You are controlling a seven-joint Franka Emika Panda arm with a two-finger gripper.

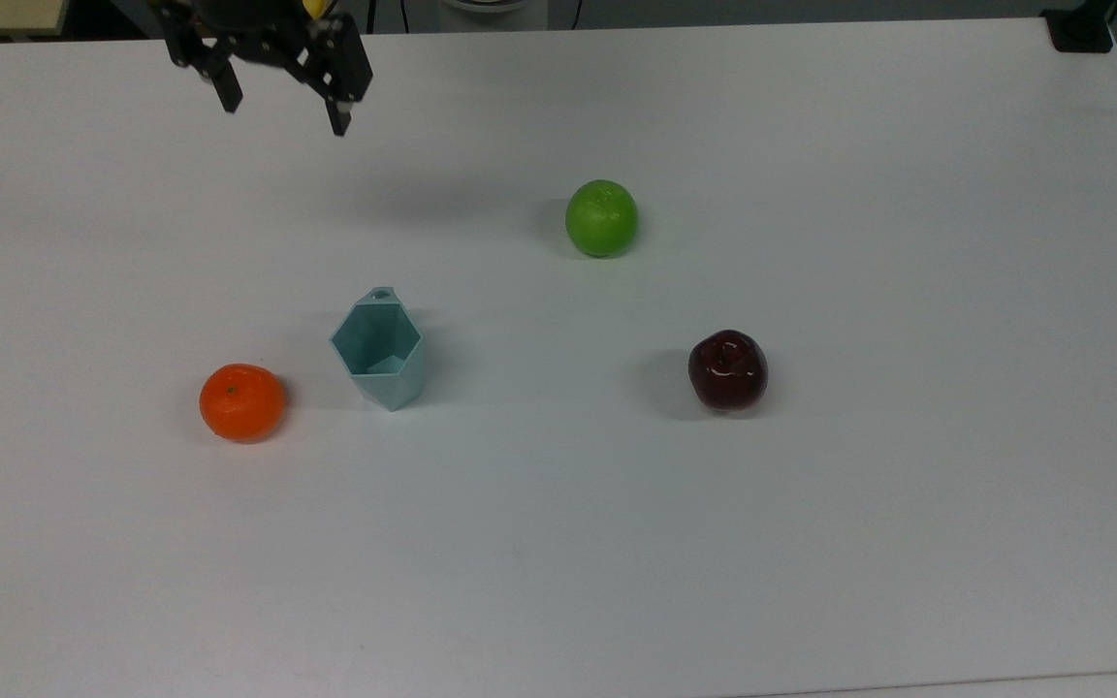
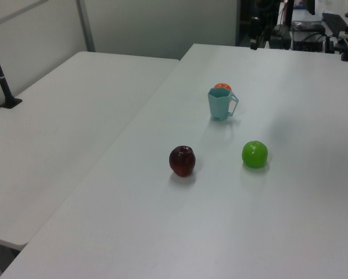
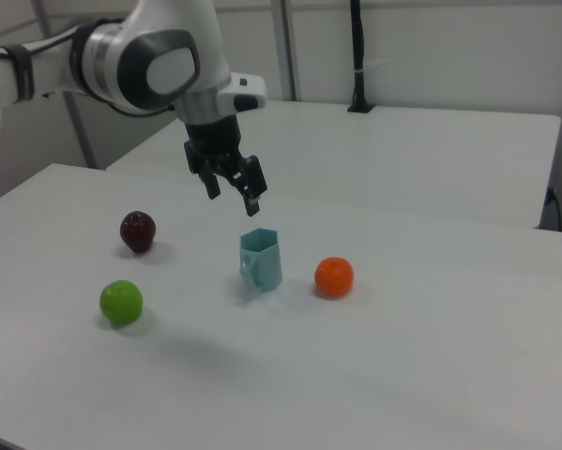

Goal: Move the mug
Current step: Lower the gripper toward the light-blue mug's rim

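The black two-finger gripper (image 1: 282, 114) on the white-and-grey arm (image 3: 149, 58) hangs in the air with its fingers spread wide and nothing between them, near the far edge of the white table (image 1: 811, 543) toward the top view's left corner. In the right view the gripper (image 3: 232, 198) sits above and just to the right view's left of the pale teal-blue faceted mug (image 3: 261, 260), apart from it. The mug (image 1: 379, 351) stands upright and open-topped, roughly midway between the table's far and near edges. A round orange fruit (image 1: 242, 401) lies near it on the top view's left. A glossy green apple (image 1: 601, 218) and a dark red apple (image 1: 727, 369) lie well apart on the top view's right.
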